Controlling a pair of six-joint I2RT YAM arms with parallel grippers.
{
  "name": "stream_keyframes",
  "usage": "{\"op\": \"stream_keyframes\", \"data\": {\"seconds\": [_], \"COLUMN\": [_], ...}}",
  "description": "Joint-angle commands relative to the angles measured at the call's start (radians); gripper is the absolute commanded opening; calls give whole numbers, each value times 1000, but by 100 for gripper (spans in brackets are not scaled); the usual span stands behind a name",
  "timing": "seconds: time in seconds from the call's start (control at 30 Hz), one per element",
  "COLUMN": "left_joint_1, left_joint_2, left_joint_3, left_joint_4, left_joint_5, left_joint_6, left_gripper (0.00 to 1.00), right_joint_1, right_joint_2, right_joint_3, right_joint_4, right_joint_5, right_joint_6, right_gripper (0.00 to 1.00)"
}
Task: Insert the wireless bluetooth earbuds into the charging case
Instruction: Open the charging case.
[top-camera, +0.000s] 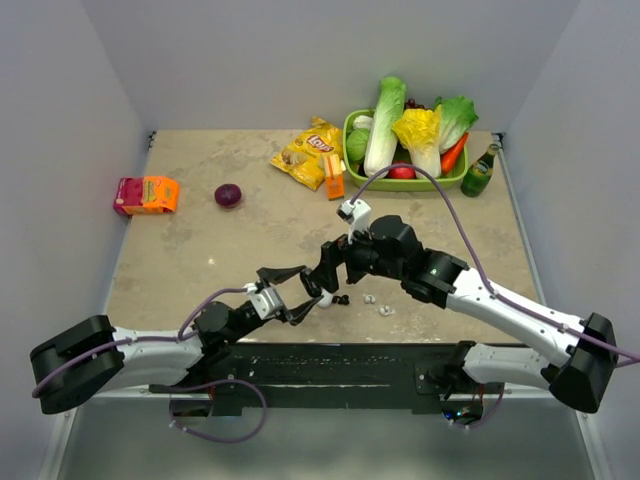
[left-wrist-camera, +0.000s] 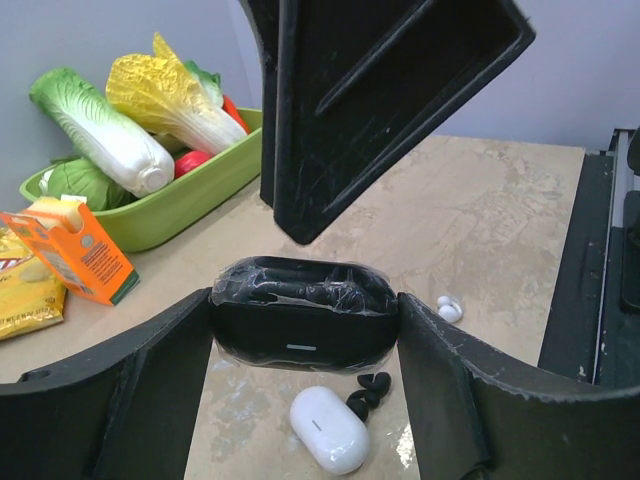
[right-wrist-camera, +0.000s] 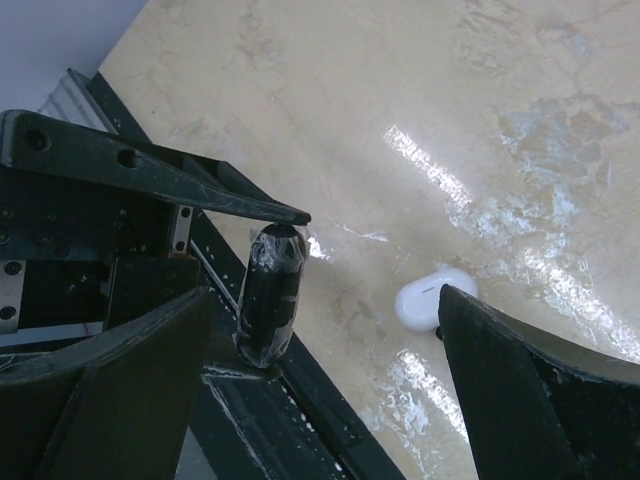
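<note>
Left gripper (top-camera: 292, 297) is clamped on the black charging case (left-wrist-camera: 300, 345), long axis crosswise between its fingers, while your right gripper (right-wrist-camera: 322, 300) hangs wide and empty above, the nearer arm for the black earbuds (left-wrist-camera: 368, 392) just right, beside the white case (left-wrist-camera: 328, 428).

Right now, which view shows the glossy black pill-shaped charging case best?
Left wrist: the black charging case sits centred, front-on and close. Right wrist shows it side-on; top external barely shows it.
</note>
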Motion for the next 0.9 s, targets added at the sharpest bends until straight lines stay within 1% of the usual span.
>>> {"op": "stream_keyframes", "data": {"seconds": [0.0,0.13,0.33,0.5,0.53,0.87], "left_joint_1": [-14,-17,-22,-22,-23,-32], "left_joint_2": [8,5,5,-6,-9,-29], "left_joint_3": [42,48,53,53,53,35], "left_joint_4": [77,61,65,56,54,41], "left_joint_5": [1,-3,-3,-5,-28,-55], "left_joint_6": [36,37,43,45,45,49], "left_gripper": [0,0,0,0,0,0], "right_joint_1": [3,3,4,4,3,1], "right_joint_2": [34,33,74,86,82,27], "right_joint_3": [-17,-28,-12,-23,-27,-49], "right_joint_4": [60,77,40,25,23,2], "right_joint_5": [-55,-56,-53,-2,7,94], "right_joint_6": [12,18,5,5,8,23], "right_gripper": [98,98,97,96,96,94]}}
